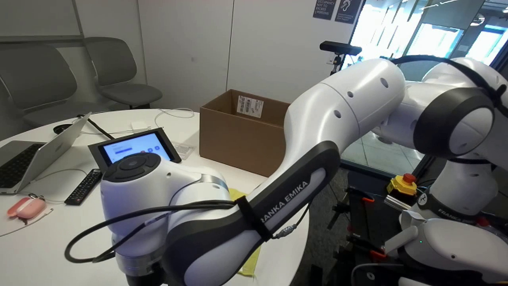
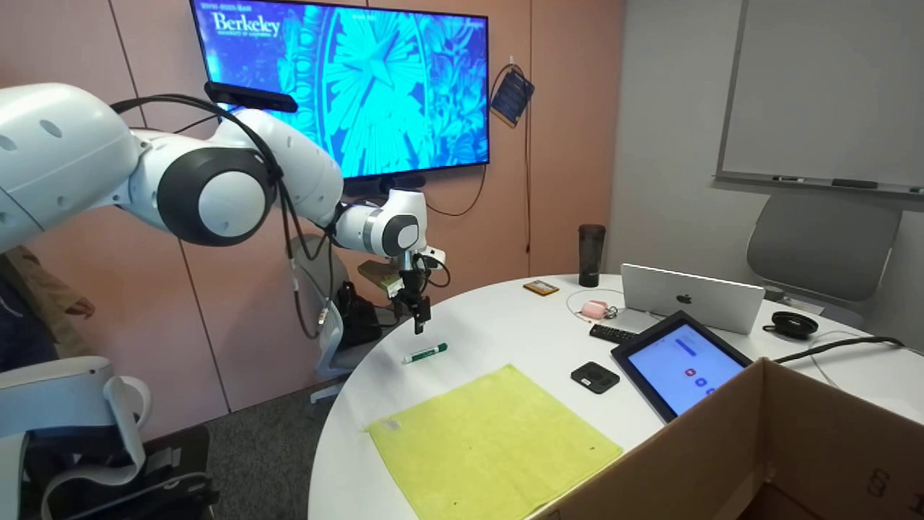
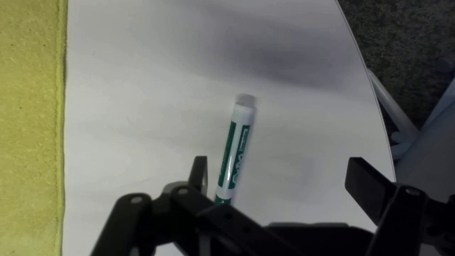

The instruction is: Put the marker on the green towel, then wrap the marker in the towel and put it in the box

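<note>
A white-and-green marker (image 3: 234, 153) lies on the table beside the green towel (image 3: 30, 128), not touching it. The yellow-green cloth is spread flat, as an exterior view of the towel (image 2: 491, 448) shows. Above the marker hangs my gripper (image 3: 277, 172), its jaws wide apart and nothing gripped. In the wrist view the marker appears between the fingers, much nearer the left one, its cap end hidden behind that finger. An exterior view places the gripper (image 2: 421, 321) a little above the table. The open cardboard box (image 1: 242, 139) stands past the towel; the arm covers part of it there.
Near the box and towel are a tablet (image 2: 686, 361) and a small black device (image 2: 595, 377). Farther along stand a laptop (image 2: 693, 297), a remote (image 2: 612, 334), a pink case (image 2: 594, 310) and a dark tumbler (image 2: 591, 254). The table edge runs close to the marker.
</note>
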Robot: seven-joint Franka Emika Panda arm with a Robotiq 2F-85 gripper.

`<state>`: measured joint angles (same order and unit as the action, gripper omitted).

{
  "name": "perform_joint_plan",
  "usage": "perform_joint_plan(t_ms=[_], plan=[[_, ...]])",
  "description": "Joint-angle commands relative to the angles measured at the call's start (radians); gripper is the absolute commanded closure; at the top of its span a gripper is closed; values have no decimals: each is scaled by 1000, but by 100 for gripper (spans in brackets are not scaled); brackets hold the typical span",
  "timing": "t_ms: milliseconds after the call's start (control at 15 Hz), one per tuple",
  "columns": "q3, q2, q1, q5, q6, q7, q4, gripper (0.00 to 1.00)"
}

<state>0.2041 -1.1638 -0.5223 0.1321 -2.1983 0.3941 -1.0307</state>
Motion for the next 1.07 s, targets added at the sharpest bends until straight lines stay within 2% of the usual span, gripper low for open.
perform_joint_plan(t_ms=[0, 467, 867, 1000], plan=[[9, 79, 26, -11, -124, 23, -160, 0], [-16, 36, -2, 2, -307, 98, -183, 0], [-105, -22, -64, 26, -294, 201, -135, 0], [-166, -44, -107, -12, -275, 209, -105, 0]])
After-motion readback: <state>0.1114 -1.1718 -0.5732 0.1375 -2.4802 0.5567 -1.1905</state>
